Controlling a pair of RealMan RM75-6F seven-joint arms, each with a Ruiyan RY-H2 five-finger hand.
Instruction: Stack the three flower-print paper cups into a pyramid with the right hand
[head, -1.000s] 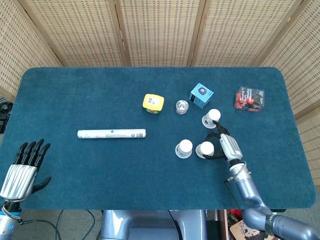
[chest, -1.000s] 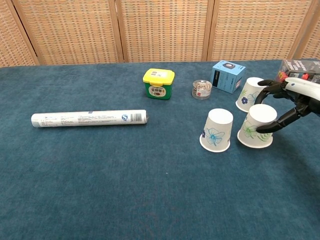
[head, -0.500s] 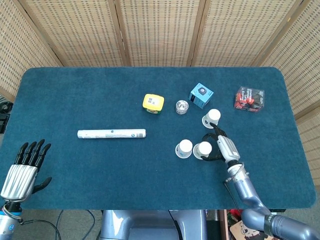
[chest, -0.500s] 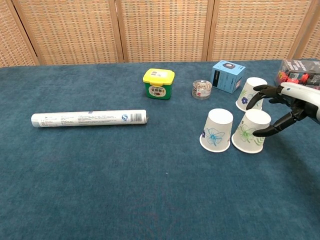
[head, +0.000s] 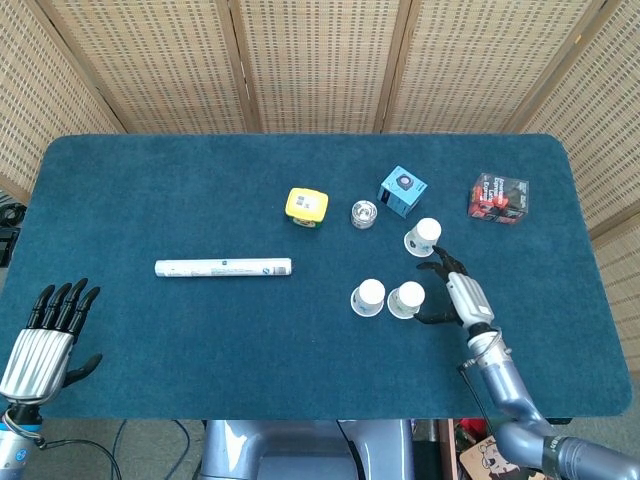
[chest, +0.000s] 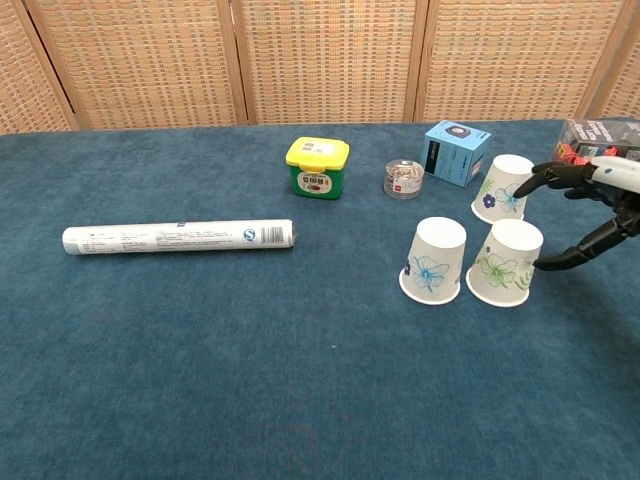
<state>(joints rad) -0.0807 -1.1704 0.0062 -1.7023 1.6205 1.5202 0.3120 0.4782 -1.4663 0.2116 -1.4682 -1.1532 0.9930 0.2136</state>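
Note:
Three flower-print paper cups stand upside down on the blue table. Two sit side by side: the left cup (chest: 434, 260) (head: 368, 297) and the right cup (chest: 506, 263) (head: 406, 299), nearly touching. The third cup (chest: 503, 188) (head: 423, 237) stands behind them, further back and to the right. My right hand (chest: 598, 212) (head: 462, 294) hovers just right of the right cup with its fingers spread, holding nothing and clear of the cup. My left hand (head: 48, 338) hovers open above the table's near left corner, far from the cups.
A white tube (chest: 178, 237) lies at the left. A yellow-lidded green tub (chest: 318, 167), a small clear jar (chest: 402, 178) and a blue box (chest: 456, 153) stand behind the cups. A red-black box (chest: 598, 135) sits far right, just behind my right hand.
My right hand slid the right cup leftward beside the left cup, then let go and drew back to the right with its fingers apart.

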